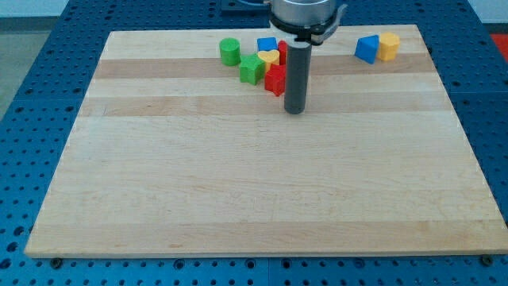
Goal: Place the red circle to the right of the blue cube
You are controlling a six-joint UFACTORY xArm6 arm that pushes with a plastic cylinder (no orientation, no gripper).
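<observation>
My arm comes down from the view's top, where its wide round grey end shows, partly cut off by the edge. A straight dark rod hangs from it and stands upright. My tip [295, 110] is the rod's lowest end, right below the grey part, and it sits down at the table top.

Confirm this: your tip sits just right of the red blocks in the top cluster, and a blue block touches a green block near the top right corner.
Not quite. In the camera view, my tip is just right of the red blocks, but the blue block near the top right corner touches a yellow block, not a green one.
</observation>
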